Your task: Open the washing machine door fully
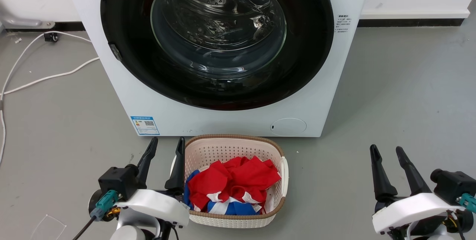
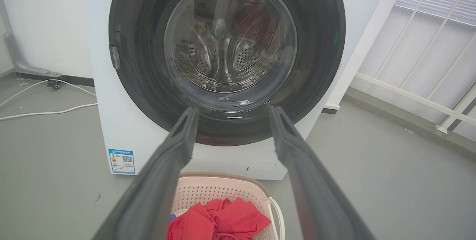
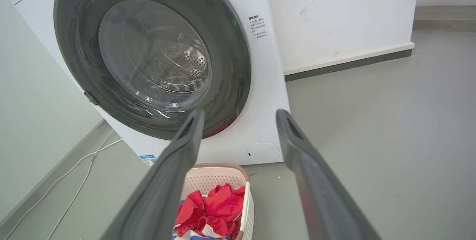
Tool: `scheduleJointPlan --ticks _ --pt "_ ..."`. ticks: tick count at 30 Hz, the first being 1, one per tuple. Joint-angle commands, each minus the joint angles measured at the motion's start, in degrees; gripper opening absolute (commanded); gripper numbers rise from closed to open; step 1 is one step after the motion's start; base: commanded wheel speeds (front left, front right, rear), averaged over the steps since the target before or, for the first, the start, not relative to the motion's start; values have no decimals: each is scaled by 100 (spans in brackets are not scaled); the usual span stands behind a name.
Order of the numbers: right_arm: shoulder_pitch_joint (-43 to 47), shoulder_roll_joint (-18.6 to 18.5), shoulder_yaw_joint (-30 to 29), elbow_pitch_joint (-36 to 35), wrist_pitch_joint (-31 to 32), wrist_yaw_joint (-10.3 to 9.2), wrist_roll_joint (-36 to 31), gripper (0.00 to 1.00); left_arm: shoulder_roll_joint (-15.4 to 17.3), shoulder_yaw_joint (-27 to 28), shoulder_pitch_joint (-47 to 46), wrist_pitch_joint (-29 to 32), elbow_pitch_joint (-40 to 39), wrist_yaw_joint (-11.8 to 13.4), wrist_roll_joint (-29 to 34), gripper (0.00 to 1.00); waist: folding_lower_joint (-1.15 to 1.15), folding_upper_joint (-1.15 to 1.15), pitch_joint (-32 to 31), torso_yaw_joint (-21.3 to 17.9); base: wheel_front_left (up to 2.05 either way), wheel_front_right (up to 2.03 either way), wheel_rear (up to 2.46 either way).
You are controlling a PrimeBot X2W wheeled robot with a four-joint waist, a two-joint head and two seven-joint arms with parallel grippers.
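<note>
Low at 7 o'clock of the head view, our left gripper (image 1: 167, 140) rests with its two dark fingers apart and holding nothing. Its inner finger is just beside the rim of the beige laundry basket (image 1: 230, 138). Our right gripper (image 1: 386, 148) sits at 5 o'clock, fingers likewise spread and empty, over the grey floor (image 1: 390, 95). At 12 o'clock we see the washing machine door (image 1: 217, 41), closed flush against the front of the white washing machine (image 1: 122, 95). A small grey tab (image 1: 115, 51) sits at 9 o'clock on the door's black ring. A blue label (image 1: 145, 125) marks the machine's 7 o'clock corner. The basket stands just in front of the machine and holds red, blue and white clothes (image 1: 234, 180). A white cable (image 1: 44, 78) lies on the floor at 9 o'clock.

Through the left wrist view, we look between parted fingers straight at the closed door at 12 o'clock. The basket shows at 6 o'clock.

Through the right wrist view, the fingers again stand apart. The door lies at 11 o'clock, shut, and the basket at 6 o'clock.
</note>
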Motion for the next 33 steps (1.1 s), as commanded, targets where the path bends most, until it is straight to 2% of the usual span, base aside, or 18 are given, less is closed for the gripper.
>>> scheduleJointPlan --ticks 1,14,33 --pt "19 15 -3 -62 -19 11 -127 100 43 -1 -60 -46 -19 27 116 100 0 0 1 0 0 0 0" --pt "63 30 -38 -186 -22 12 -1002 100 126 16 -67 -216 36 124 779 100 0 0 40 11 0 0 0" --pt "150 39 1 -303 -56 8 -1754 100 90 21 -116 -427 254 140 1474 100 0 0 25 -5 0 0 0"
